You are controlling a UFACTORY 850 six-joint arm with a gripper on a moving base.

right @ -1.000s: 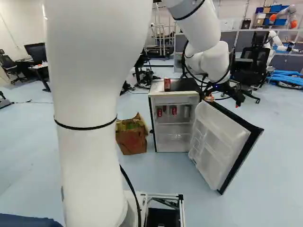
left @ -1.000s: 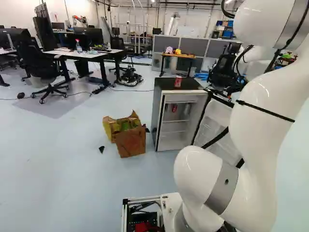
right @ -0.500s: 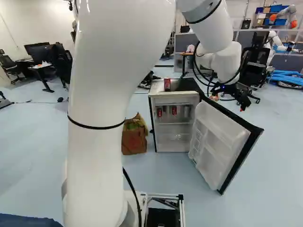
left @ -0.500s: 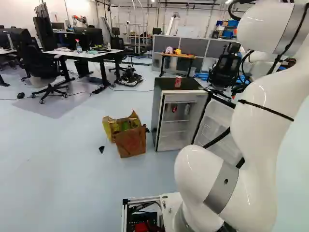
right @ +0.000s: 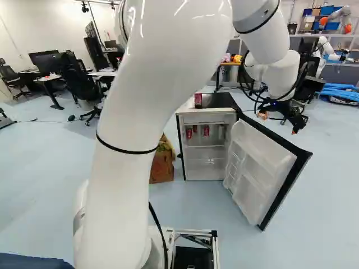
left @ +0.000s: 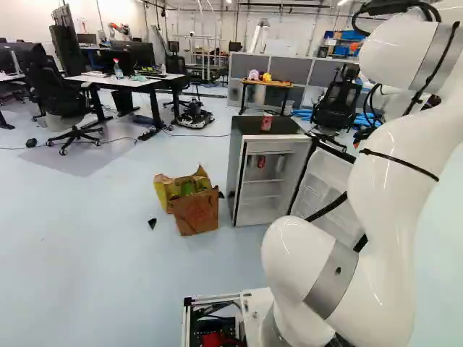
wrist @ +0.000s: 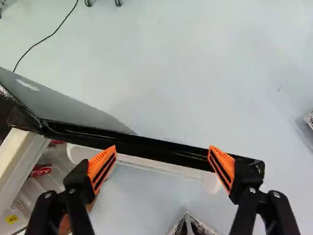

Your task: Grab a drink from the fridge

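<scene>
I'm watching the fridge standing open right of centre in the left base view, its door swinging wide toward the lower right of the right base view. The drinks are waiting inside: a red can and another red can are sitting on the upper shelf, near the middle of that view, while one more can is standing on the fridge top. The white arm is arching over from the left, and its gripper is hanging near the door, fingers spread wide, holding nothing; the door's black edge is crossing between and ahead of them in the wrist view. To my eye, the opening is done and the robot is lining up its approach. Next it's needing to clear the door edge, turn toward the shelf and go in level, keeping its fingers wide until they're straddling a can
</scene>
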